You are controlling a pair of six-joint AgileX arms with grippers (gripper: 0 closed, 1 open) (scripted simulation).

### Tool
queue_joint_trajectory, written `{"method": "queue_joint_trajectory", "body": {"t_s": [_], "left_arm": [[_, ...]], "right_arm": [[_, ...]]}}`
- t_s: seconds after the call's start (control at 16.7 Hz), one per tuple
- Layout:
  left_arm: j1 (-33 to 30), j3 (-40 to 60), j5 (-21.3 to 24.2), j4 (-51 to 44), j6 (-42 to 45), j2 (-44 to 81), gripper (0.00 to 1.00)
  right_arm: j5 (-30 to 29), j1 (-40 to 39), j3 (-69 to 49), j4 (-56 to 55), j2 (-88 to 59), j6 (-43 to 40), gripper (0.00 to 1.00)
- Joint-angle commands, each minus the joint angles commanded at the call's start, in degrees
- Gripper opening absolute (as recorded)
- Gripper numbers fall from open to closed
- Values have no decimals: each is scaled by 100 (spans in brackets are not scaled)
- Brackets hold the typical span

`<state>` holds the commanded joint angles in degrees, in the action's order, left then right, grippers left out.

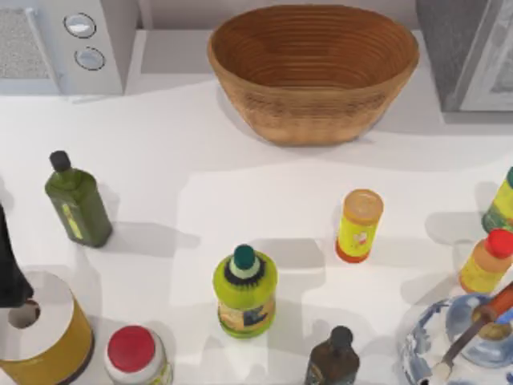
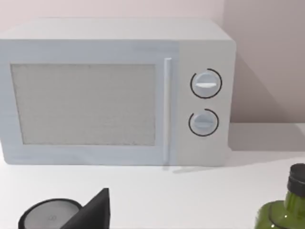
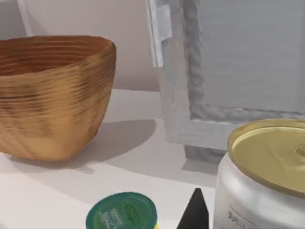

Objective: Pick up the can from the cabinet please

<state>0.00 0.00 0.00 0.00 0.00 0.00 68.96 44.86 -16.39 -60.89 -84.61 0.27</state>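
Here, the right gripper (image 3: 195,212) shows in the right wrist view as one dark tip just beside the can (image 3: 259,176). Whether it is apart or together cannot be told, nor whether it touches the can's silver wall. It grips nothing that can be seen.

The can stands upright on the white table (image 3: 143,157), gold lid up, in front of the pale cabinet (image 3: 228,67) rather than inside it. There is faint grey writing low on the can's side, too small to read. A round green lid (image 3: 121,212) near the gripper tip carries pale print, also unreadable. The woven basket (image 3: 52,95) sits farther back.

The left gripper (image 1: 10,273) is a dark shape at the table's left edge, by the white top of a yellow tub (image 1: 48,341). Whether it is open or closed cannot be told either. Its wrist view faces the microwave (image 2: 114,95), whose two dials bear no legible marks.
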Motion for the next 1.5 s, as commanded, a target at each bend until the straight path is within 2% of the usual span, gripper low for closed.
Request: {"method": "queue_joint_trajectory", "body": {"t_s": [0.24,0.42,0.78,1.2,1.26,1.5], "left_arm": [[0,0,0,0,0,0,100],[0,0,0,0,0,0,100],[0,0,0,0,0,0,100],[0,0,0,0,0,0,100],[0,0,0,0,0,0,100],[0,0,0,0,0,0,100]], "right_arm": [[1457,795,-565,-1320,-1806,-83,0],[2314,1222,-958,-2096,-2880,-154,0],[3359,1661,-1527,-3063,-4190,-271,0],[3574,1737,-1658,-3269,-4460,-299,0],[2199,1687,-2450,-1771,-4618,-171,0],[2473,1579,-2205,-2202,-4644,-229,0]]}}
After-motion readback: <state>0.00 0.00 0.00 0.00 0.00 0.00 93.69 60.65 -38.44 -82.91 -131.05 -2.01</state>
